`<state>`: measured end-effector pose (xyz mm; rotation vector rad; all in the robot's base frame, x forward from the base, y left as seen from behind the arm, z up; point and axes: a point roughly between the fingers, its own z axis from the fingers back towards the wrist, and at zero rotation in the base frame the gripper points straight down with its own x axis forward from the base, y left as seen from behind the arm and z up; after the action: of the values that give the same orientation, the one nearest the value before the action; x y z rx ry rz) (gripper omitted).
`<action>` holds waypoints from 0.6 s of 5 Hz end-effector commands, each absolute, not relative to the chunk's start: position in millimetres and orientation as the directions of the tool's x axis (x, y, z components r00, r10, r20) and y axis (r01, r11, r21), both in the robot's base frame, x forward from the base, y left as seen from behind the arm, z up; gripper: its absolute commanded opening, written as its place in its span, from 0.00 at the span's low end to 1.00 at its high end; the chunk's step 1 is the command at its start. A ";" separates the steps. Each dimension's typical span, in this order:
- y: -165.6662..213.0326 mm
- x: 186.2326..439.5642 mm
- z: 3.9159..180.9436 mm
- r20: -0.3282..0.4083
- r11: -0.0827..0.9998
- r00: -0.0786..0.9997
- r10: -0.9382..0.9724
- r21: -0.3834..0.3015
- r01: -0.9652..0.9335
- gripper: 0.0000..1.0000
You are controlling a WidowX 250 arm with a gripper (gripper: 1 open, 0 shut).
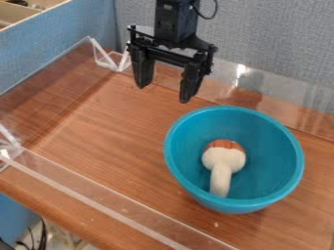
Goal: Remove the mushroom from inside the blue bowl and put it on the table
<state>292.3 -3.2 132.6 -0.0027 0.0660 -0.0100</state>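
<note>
Toward the far side of the table (92,127), the gripper (167,78) is hanging with its fingers spread apart, holding nothing, close to the blue bowl (189,132) at near right. Inside, the mushroom (224,166) is lying on its side, cap pointing away. Its rounded stem is likely risking a slip, and the bowl's steep wall could be blocking the fingers.
</note>
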 end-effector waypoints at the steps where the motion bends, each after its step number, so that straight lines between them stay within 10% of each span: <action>1: -13.7 292.2 127.4 -0.068 0.999 0.997 -0.036 -0.010 0.035 1.00; 3: -63.5 293.1 92.9 -0.066 0.990 0.988 -0.140 -0.028 0.139 1.00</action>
<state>288.9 -65.1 81.8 -0.0192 0.1091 -0.1470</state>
